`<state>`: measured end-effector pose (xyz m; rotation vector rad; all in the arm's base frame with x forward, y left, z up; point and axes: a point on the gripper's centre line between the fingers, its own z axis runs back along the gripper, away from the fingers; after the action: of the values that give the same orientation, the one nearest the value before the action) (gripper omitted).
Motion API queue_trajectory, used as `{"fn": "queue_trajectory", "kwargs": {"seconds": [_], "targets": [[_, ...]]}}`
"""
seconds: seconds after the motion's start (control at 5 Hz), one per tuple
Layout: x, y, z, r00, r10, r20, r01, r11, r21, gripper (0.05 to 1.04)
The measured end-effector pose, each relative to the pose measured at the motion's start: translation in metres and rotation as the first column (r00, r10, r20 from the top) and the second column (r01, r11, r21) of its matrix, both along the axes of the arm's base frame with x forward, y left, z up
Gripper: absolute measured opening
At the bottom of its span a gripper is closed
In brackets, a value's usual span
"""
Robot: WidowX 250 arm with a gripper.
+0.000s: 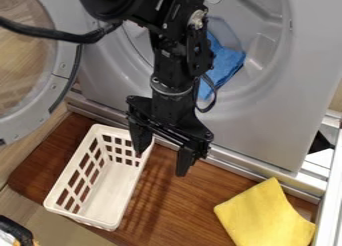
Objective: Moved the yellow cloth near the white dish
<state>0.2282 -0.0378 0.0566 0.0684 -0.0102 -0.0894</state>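
Observation:
The black gripper point(160, 165) hangs in the middle of the camera view with its two fingers spread apart and nothing between them. It is above the upper right part of a white slatted basket point(101, 182), which stands on the brown wooden board at the lower left. The yellow cloth point(264, 216) lies on the board at the lower right, apart from both the basket and the gripper. I see no separate white dish; the basket is the white container here.
Behind the arm is a grey appliance with a round opening, where a blue cloth point(224, 65) lies. Its open round door point(65, 65) stands at the left. A metal rail point(234, 167) runs along the board's back edge. A dark object point(15, 231) is at the lower left corner.

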Motion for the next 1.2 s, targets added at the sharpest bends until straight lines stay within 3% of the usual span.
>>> {"fn": "queue_trajectory", "kwargs": {"seconds": [0.2,0.4,0.8,1.0,1.2], "targets": [[-0.002,-0.001,-0.005,1.000,0.001,-0.019,-0.001,1.000,-0.002,0.999],[0.009,-0.025,-0.018,0.997,-0.078,-0.016,0.078,0.996,-0.048,0.999],[0.023,-0.079,-0.042,0.979,-0.205,-0.009,0.204,0.979,-0.019,0.999],[0.023,-0.095,-0.064,0.969,-0.247,0.023,0.247,0.969,0.020,0.999],[0.024,-0.096,-0.090,0.964,-0.267,0.002,0.266,0.963,0.032,0.999]]}}
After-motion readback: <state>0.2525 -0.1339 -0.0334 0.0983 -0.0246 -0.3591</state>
